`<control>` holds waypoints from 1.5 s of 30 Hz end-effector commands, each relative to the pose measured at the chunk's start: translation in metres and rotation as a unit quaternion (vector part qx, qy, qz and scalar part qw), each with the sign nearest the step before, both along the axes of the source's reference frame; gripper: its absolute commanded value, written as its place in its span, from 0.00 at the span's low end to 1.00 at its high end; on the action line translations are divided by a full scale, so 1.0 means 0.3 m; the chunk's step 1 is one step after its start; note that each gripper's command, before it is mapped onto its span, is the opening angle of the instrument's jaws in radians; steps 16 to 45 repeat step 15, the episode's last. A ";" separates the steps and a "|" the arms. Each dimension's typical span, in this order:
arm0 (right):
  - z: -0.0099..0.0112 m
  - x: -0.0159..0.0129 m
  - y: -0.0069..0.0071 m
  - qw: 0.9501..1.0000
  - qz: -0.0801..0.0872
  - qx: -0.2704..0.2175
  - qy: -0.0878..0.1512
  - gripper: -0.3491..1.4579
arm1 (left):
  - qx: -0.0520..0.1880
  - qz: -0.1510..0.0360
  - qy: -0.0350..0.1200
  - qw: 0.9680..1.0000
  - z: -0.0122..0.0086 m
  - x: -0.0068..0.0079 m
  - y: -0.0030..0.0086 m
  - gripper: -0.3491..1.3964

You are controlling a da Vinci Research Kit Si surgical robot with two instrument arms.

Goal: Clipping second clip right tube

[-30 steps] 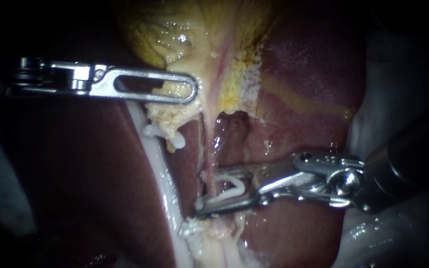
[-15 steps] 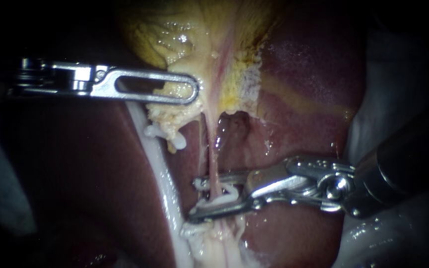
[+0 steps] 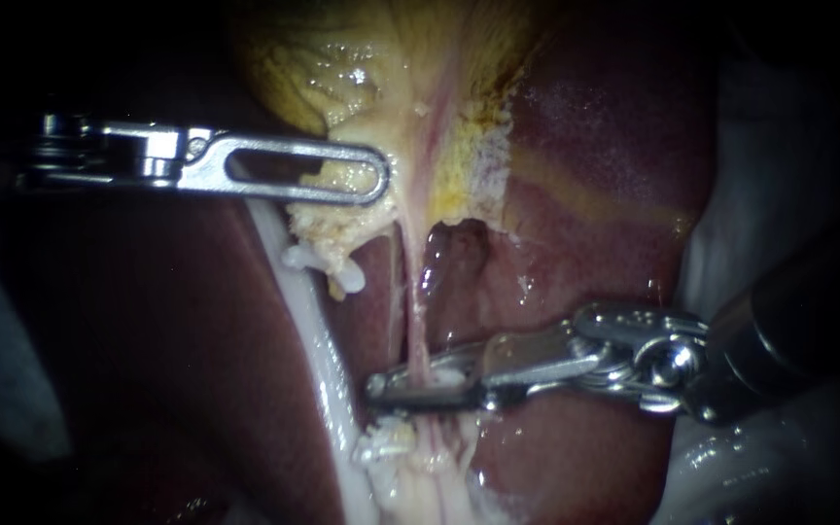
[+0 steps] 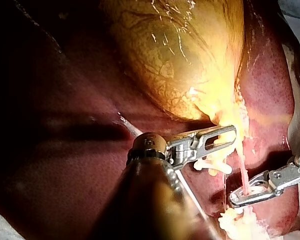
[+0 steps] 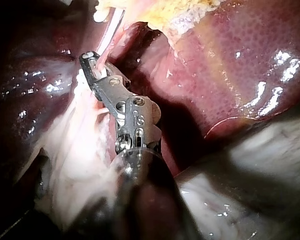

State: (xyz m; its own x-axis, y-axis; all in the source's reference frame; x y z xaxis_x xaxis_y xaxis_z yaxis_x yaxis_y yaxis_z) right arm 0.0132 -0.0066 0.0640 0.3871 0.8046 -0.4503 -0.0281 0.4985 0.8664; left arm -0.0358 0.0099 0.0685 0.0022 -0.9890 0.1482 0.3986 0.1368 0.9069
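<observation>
The right tube point(image 3: 412, 311), a thin pink strand, is seen running from the lower edge of the gallbladder point(image 3: 342, 68) down across the liver point(image 3: 595, 156), with a thinner pale strand point(image 3: 318, 331) just beside it. The right instrument point(image 3: 378, 391) is placed across the right tube low on its length, and its jaws are pressed together on the strand from both sides, with a white clip point(image 3: 444, 375) partly visible between them. The left instrument point(image 3: 371, 180) is clamped on the gallbladder's yellowish lower fringe, so the right tube is drawn taut. Pale ragged tissue lies just below the right jaws; whether a clip sits in it cannot be told. It is judged that the clip could be seated only partway across the strand if the jaw tips do not reach past it, and that the thin tube could be torn by any sideways drag while gripped and stretched. The liver behind could be nicked by the tips. No brand, label or legible writing is seen on the tissue.
</observation>
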 end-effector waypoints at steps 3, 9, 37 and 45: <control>0.0001 0.0001 -0.0002 1.000 -0.001 -0.001 -0.001 0.00 | 0.000 0.000 0.000 1.000 0.0000 0.0001 0.0000 0.00; 0.0001 0.0000 -0.0002 1.000 -0.002 0.000 0.000 0.00 | 0.000 0.000 0.000 1.000 0.0000 0.0001 0.0000 0.00; 0.0001 0.0000 -0.0002 1.000 -0.003 0.001 0.001 0.00 | 0.000 0.000 0.000 1.000 0.0000 0.0001 0.0000 0.00; 0.0001 0.0000 -0.0002 1.000 -0.003 0.001 0.001 0.00 | 0.000 0.000 0.000 1.000 0.0000 0.0001 0.0000 0.00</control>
